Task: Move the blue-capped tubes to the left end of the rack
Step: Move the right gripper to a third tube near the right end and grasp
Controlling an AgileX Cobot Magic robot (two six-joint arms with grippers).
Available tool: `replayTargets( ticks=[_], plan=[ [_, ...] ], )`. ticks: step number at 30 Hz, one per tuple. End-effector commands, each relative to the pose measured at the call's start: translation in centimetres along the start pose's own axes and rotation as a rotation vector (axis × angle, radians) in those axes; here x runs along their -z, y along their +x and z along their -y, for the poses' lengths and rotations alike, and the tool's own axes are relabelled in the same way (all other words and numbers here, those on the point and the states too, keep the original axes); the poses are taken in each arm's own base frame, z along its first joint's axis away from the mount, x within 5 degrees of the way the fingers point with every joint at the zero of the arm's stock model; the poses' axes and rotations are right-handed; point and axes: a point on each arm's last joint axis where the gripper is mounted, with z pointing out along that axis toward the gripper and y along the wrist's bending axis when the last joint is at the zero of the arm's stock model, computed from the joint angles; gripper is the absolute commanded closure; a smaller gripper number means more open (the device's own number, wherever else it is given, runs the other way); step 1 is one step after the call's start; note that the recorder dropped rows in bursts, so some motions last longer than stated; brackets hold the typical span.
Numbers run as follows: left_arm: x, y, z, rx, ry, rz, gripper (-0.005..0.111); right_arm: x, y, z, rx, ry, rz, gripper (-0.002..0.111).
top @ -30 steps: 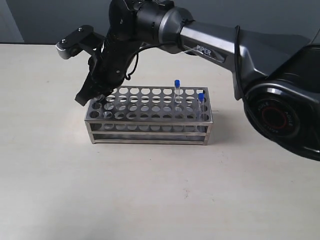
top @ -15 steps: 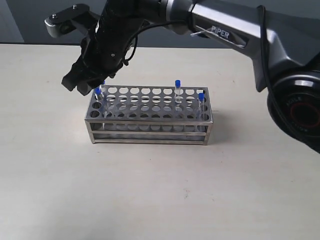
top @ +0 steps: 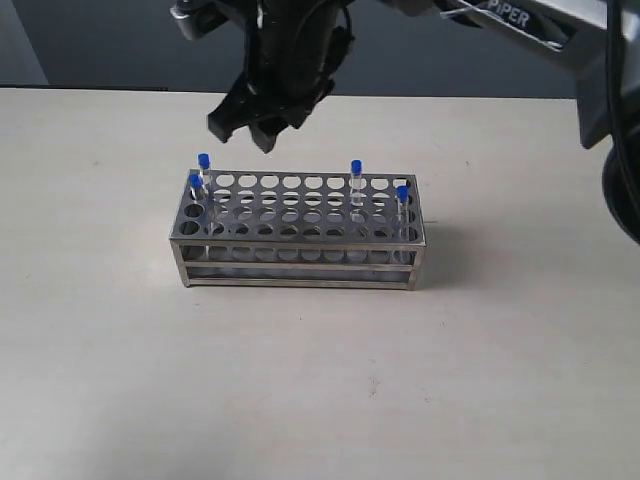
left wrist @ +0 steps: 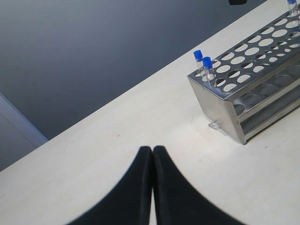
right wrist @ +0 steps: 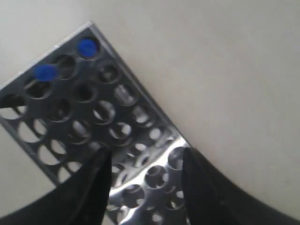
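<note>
Tubes (top: 203, 165), slim, clear, blue-capped, stand upright in the rack (top: 300, 262): two at its left end, two near its right. Right gripper (top: 243, 130) hangs above it, jaws apart, empty; left gripper (left wrist: 152, 150) jaws meet.

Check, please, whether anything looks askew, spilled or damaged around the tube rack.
Nothing stands out. The long silvery metal test-tube rack sits flat on the beige table, and the four slim clear blue-capped tubes stand upright in its holes.
</note>
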Motion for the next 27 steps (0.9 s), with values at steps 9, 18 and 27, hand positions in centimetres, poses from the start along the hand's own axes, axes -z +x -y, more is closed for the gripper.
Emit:
replayTargets(
  ticks=[9, 18, 27],
  plan=[
    [0.0, -0.2, 0.0, 0.018, 0.007, 0.008, 0.106, -0.7, 2.4, 6.8, -0.220, -0.013, -0.043, 0.062],
    [0.0, -0.2, 0.0, 0.018, 0.007, 0.008, 0.106, -3.2, 4.2, 6.3, -0.210, -0.041, -0.143, 0.062],
    [0.0, -0.2, 0.0, 0.018, 0.007, 0.008, 0.106, -4.3, 5.2, 6.2, -0.202, -0.034, -0.196, 0.066]
  ],
)
